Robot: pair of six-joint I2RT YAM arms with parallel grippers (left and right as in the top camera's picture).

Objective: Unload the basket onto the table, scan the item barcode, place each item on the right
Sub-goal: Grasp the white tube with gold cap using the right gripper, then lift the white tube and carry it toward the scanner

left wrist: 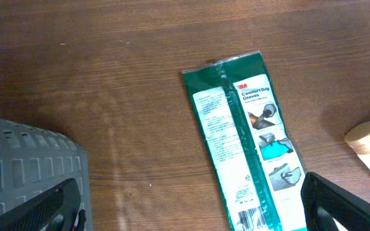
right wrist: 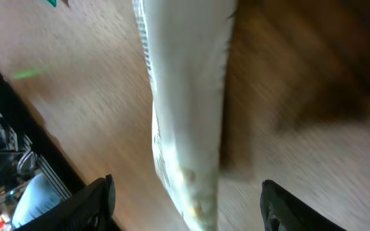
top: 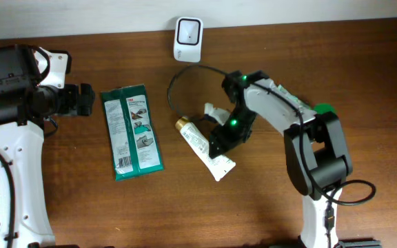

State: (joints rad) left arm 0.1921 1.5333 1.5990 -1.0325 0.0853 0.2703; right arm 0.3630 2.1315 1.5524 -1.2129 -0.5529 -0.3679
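A white tube (top: 197, 142) with a gold cap lies flat on the wooden surface. It lies at a slant, cap toward the far left and crimped end toward the near right. The small white barcode scanner (top: 187, 38) sits at the far edge, well apart. A green glove packet (top: 131, 132) lies flat left of the tube, print up.

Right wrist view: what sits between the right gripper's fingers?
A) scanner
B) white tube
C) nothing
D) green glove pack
B: the white tube runs through the open right gripper, touching neither side. The green glove pack lies well apart from it.
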